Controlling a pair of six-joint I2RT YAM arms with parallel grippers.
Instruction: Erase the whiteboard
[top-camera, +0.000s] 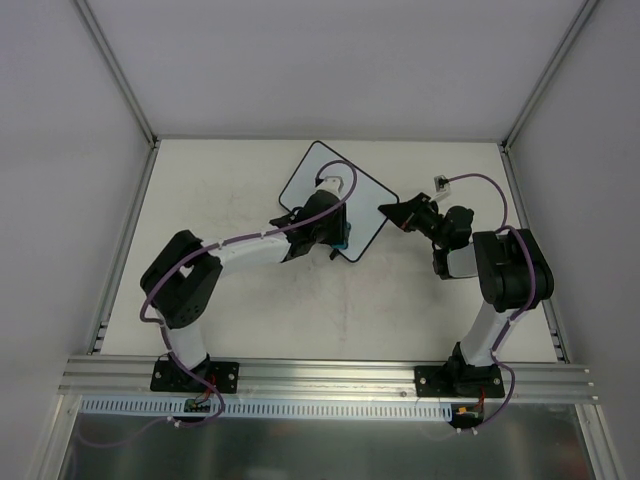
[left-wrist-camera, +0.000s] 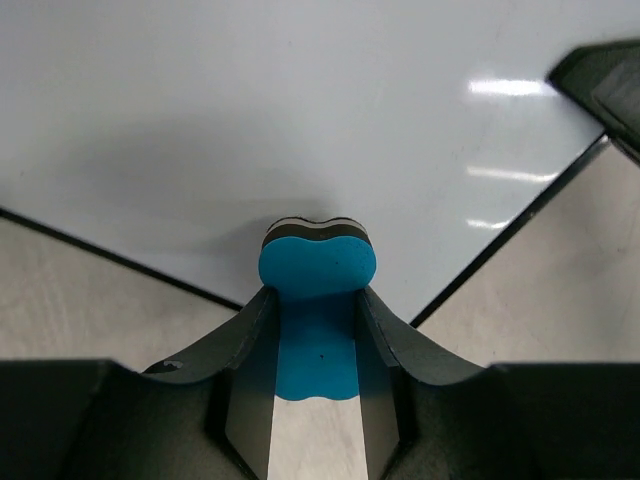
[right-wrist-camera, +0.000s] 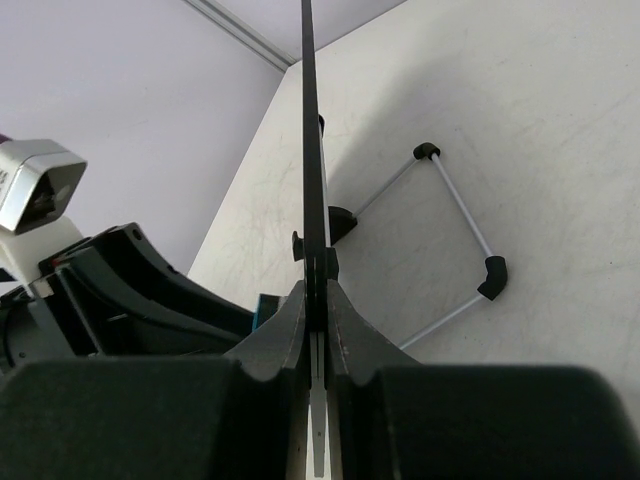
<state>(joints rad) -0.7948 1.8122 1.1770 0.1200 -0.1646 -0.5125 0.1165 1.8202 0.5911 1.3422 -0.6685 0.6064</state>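
The whiteboard (top-camera: 340, 190), white with a thin black rim, stands turned diamond-wise at the back middle of the table. Its face looks plain white in the left wrist view (left-wrist-camera: 300, 110). My left gripper (top-camera: 338, 238) is shut on the blue-and-black eraser (left-wrist-camera: 317, 268) and presses its tip against the board near the lower rim. My right gripper (top-camera: 398, 213) is shut on the board's right edge, which shows edge-on in the right wrist view (right-wrist-camera: 311, 150). The board's wire stand with black feet (right-wrist-camera: 455, 230) shows behind it.
The beige table (top-camera: 240, 310) is walled in by grey panels and a metal frame (top-camera: 120, 80). A metal rail (top-camera: 330, 375) runs along the near edge by the arm bases. The left arm's body (right-wrist-camera: 120, 290) lies close beside the right gripper.
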